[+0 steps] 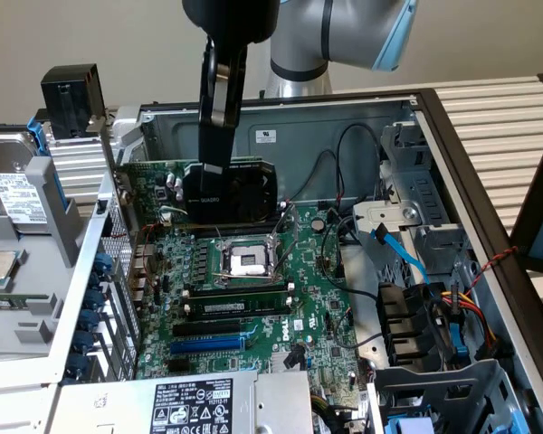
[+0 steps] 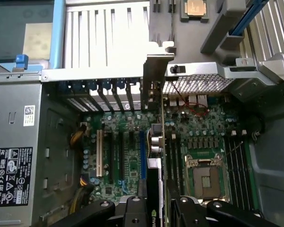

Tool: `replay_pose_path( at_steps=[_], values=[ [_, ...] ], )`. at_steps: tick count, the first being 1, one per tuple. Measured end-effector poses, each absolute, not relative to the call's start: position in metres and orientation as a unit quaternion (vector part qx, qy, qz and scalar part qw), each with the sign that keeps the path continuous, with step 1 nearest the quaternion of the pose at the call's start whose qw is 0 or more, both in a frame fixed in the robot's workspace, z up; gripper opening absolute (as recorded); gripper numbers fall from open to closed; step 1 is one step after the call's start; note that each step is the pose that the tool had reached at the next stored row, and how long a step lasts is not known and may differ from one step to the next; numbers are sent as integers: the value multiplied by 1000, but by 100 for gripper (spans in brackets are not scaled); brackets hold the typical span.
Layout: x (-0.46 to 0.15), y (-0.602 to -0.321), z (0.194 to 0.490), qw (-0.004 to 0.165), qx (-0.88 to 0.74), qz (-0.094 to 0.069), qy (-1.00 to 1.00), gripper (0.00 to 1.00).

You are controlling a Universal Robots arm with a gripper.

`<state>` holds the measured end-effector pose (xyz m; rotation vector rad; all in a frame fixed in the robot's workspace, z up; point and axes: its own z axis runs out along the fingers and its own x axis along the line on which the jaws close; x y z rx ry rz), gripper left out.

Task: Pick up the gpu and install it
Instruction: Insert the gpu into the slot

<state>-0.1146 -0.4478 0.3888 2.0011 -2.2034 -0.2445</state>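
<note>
Wrist view shows the two black fingers (image 2: 132, 212) of the gripper (image 2: 158, 210) clenched on the gpu (image 2: 155, 182), one on each face, with the card seen edge-on between them. In the exterior view the fingers (image 1: 213, 127) come straight down onto the top edge of the black cooler shroud, and the gripper (image 1: 213, 168) holds the gpu (image 1: 226, 192) upright on its long edge. The card's silver end bracket (image 2: 157, 71) is in the air above the case's rear wall, in line with the row of slot covers. The card is held in the air over the motherboard (image 1: 317, 316), just beside the open CPU socket (image 1: 247, 260) on the side toward the RAM stick (image 1: 240, 306); its lower edge does not sit in a slot. Beyond the RAM lie a blue expansion slot (image 1: 208, 344) and the power supply (image 1: 195, 402). A hard drive (image 1: 14, 194) lies outside the computer case (image 1: 471, 181), at the exterior view's left.
</note>
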Motion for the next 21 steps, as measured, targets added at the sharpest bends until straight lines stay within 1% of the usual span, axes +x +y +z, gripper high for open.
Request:
replay_pose_path(
  at_steps=[3, 16, 21],
  values=[
    [-115, -448, 389, 77, 668, -82, -736, 26],
    [-122, -448, 365, 77, 668, -82, -736, 26],
    [-123, -455, 356, 77, 668, -82, -736, 26]
  ],
)
